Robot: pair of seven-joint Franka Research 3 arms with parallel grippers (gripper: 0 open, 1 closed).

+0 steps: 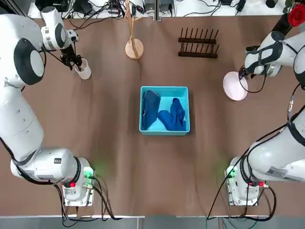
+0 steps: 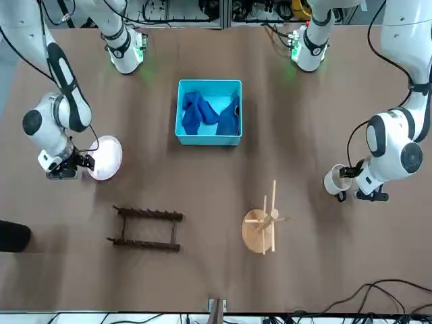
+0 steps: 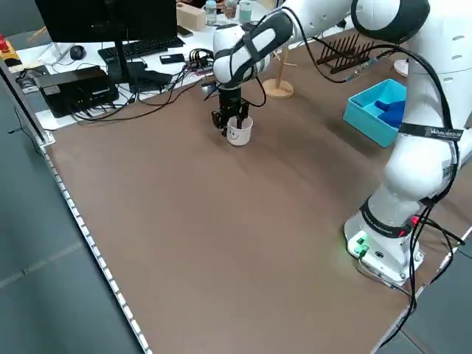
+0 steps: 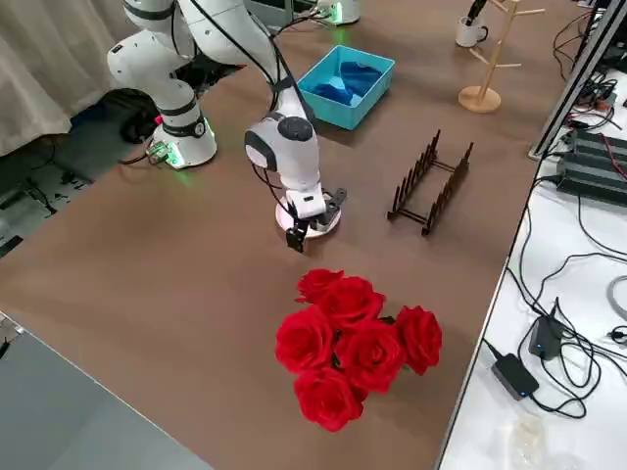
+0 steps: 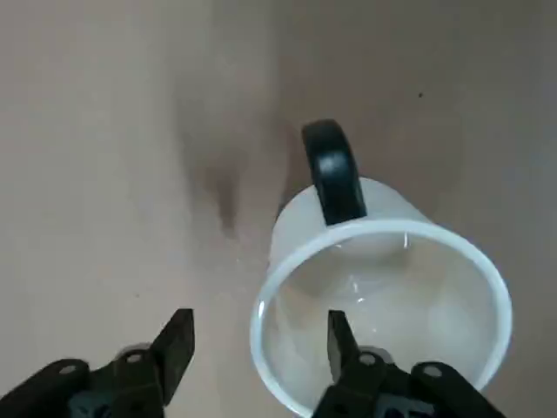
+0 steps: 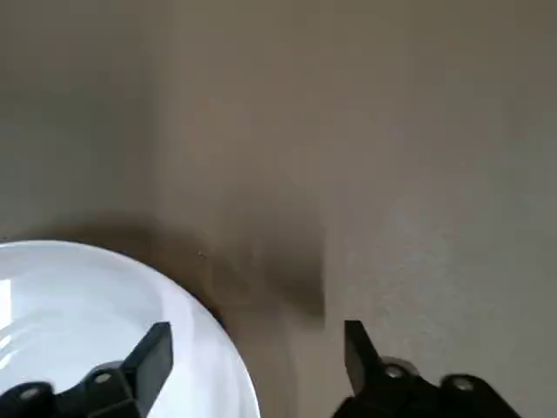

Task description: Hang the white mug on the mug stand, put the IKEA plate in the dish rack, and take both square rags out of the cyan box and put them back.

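1. Nearest the lens in the left wrist view, the left pincer (image 5: 257, 348) straddles the rim of the white mug (image 5: 383, 296): one black finger sits inside the cup, the other outside its wall, with a gap between them and no firm clamp visible.
2. That view shows the mug's dark handle on the side away from the fingers; the top view shows only the mug (image 1: 84, 69) upright on the brown worktop (image 1: 109, 143), at the far left.
3. In the right wrist view, the right pincer (image 6: 257, 353) stands wide over the edge of the IKEA plate (image 6: 87, 331), one finger above the plate, the other above bare worktop.
4. The front view places this plate (image 2: 109, 156) flat on the worktop, apart from the dish rack (image 2: 147, 229), which stands with nothing in it.
5. The cyan box (image 1: 164, 90) sits mid-worktop, with both square rags (image 1: 164, 113) crumpled inside it, side by side.
6. The mug stand (image 1: 133, 45) stands at the far edge, between mug and dish rack, its pegs bare.
7. The right side view shows a bunch of red roses (image 4: 353, 338) on the worktop near the right arm.
8. Only the left side view shows a monitor (image 3: 103, 22) and keyboard (image 3: 136, 50) on a neighbouring desk beyond the worktop's far edge.
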